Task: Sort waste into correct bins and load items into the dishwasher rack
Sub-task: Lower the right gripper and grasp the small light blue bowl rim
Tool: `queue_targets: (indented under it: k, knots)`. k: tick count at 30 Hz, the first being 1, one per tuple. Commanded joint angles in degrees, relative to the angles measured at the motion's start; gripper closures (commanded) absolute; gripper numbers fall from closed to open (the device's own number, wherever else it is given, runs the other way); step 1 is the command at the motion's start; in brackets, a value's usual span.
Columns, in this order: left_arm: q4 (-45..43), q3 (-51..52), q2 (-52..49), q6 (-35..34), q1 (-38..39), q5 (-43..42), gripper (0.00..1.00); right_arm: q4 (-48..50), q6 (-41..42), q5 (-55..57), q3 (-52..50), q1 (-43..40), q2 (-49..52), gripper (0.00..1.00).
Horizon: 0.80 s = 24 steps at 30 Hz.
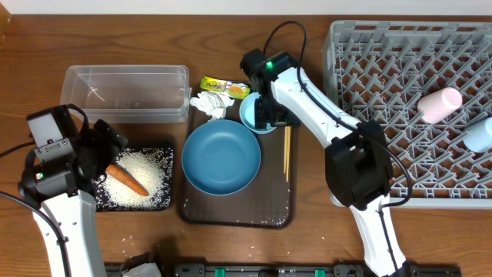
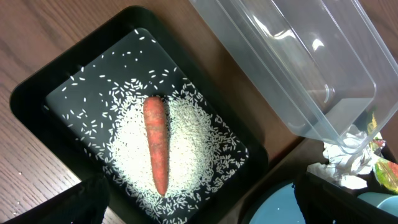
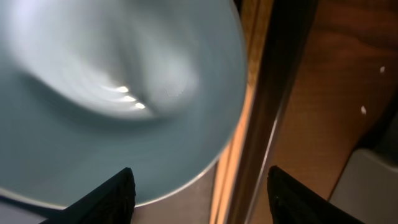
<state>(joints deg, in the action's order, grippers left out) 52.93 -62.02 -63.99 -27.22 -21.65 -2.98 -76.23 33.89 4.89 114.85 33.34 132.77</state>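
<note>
An orange carrot [image 1: 127, 181] [image 2: 155, 146] lies on white rice [image 1: 147, 165] [image 2: 196, 143] in the black tray [image 1: 171, 178] [image 2: 37, 93]. My left gripper [image 1: 104, 150] [image 2: 199, 210] hangs open and empty above it. The clear tub [image 1: 127, 77] [image 2: 292, 56] is empty. The tissue [image 1: 209, 104] [image 2: 345, 165] and the wrapper [image 1: 225, 86] [image 2: 385, 169] lie behind the dark-blue bowl [image 1: 221, 158] [image 2: 280, 205]. My right gripper [image 1: 269, 115] [image 3: 202, 205] is open, just above a small light-blue bowl [image 1: 250, 115] [image 3: 112, 93] and the chopsticks [image 1: 287, 152] [image 3: 239, 155]. The rack [image 1: 369, 77] holds the pink cup [image 1: 440, 104] and the light-blue cup [image 1: 480, 135].
The dark brown serving tray [image 1: 238, 215] [image 3: 280, 93] carries the two bowls, the chopsticks and part of the tissue. A few rice grains lie on the wooden table [image 1: 138, 238] in front of the black tray. The rack fills the right side.
</note>
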Motion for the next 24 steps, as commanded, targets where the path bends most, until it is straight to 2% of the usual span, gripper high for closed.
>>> queue_targets:
  k: [1,7,15,18,24]
  knots:
    - [0.2,-0.7,-0.1,-0.3,-0.3,0.7,0.03,-1.1,0.2,2.7,-1.4,0.8,1.4,0.33]
    - [0.2,-0.7,-0.1,-0.3,-0.3,0.7,0.03,-5.1,-0.4,2.9,-1.4,0.6,0.8,0.34]
    - [0.2,-0.7,-0.1,-0.3,-0.3,0.7,0.03,-7.4,-3.2,2.8,-1.2,0.6,-4.5,0.26]
    - [0.2,-0.7,-0.1,-0.3,-0.3,0.7,0.03,-5.6,-7.7,2.8,-1.2,0.5,-7.5,0.21]
    - [0.2,-0.7,-0.1,-0.3,-0.3,0.7,0.03,-4.2,-26.3,2.2,-1.4,0.4,-9.3,0.2]
